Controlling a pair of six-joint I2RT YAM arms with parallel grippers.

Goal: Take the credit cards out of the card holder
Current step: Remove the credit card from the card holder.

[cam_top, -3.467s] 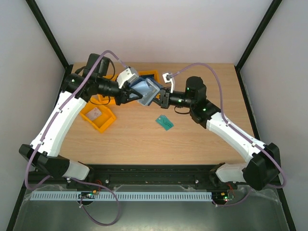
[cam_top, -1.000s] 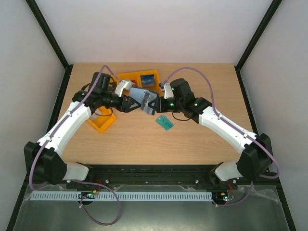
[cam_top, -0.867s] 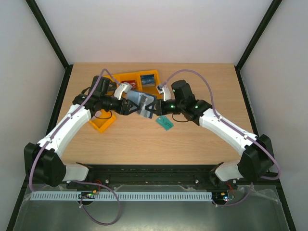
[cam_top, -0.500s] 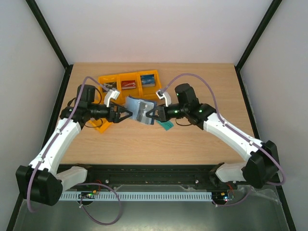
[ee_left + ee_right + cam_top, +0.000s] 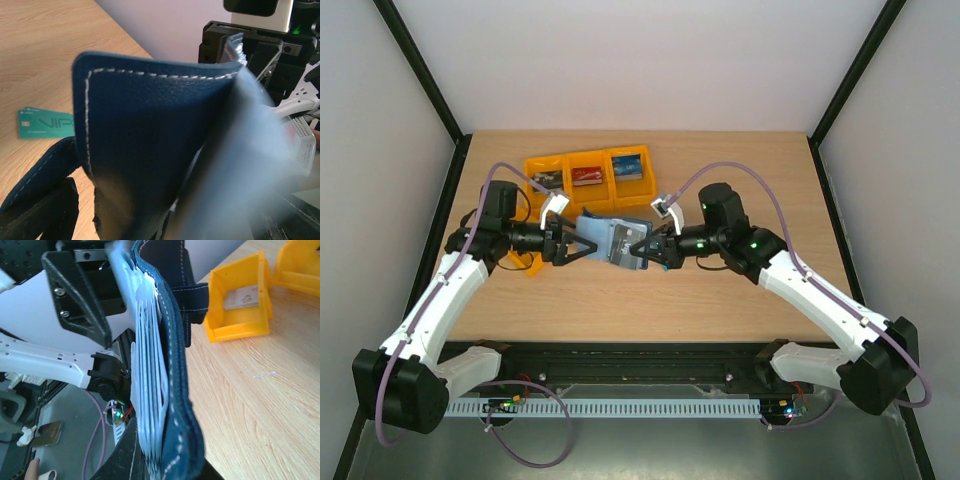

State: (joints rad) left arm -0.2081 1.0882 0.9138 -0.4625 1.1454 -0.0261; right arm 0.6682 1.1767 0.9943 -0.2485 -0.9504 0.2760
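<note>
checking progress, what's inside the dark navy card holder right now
The dark navy stitched card holder stands edge-on in the right wrist view: a stack of clear plastic sleeves shows inside. Whether anything sits in them cannot be seen from this angle.

Pale wooden table [image 5: 750, 165], plain white walls [image 5: 640, 60], black corner posts [image 5: 424, 68], soft even light

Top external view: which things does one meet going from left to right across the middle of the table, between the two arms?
In order: left end effector → card holder → right end effector.
</note>
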